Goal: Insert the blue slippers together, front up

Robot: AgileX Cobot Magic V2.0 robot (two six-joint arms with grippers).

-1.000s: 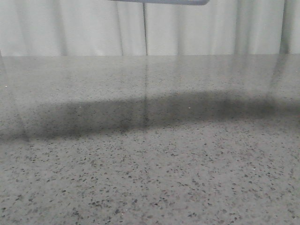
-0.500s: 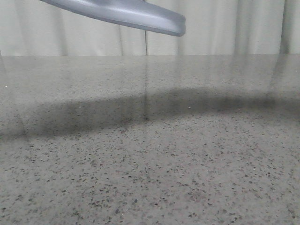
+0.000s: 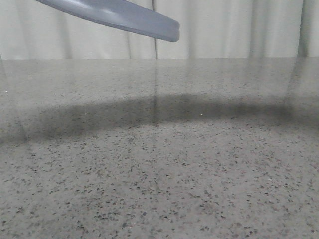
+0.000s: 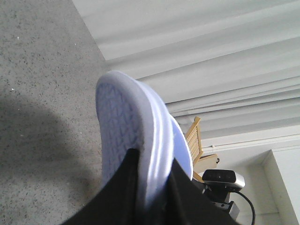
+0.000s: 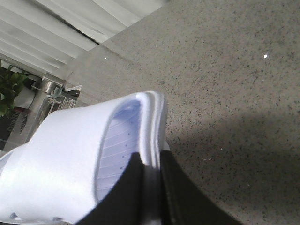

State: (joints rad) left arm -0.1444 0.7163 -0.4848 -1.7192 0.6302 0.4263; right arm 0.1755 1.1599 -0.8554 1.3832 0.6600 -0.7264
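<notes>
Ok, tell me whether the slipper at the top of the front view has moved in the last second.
Yes. The slipper has come down into view, then its tip drew back left against the curtain.

A grey speckled tabletop fills the front view, crossed by a broad dark shadow band. Pale pleated curtains hang behind its far edge. The left wrist view shows a wooden chair and a webcam; the right wrist view shows a potted plant

I see one pale blue slipper held sole-out above the tabletop, the other slipper strap-side up; their spacing I can't judge.
</notes>
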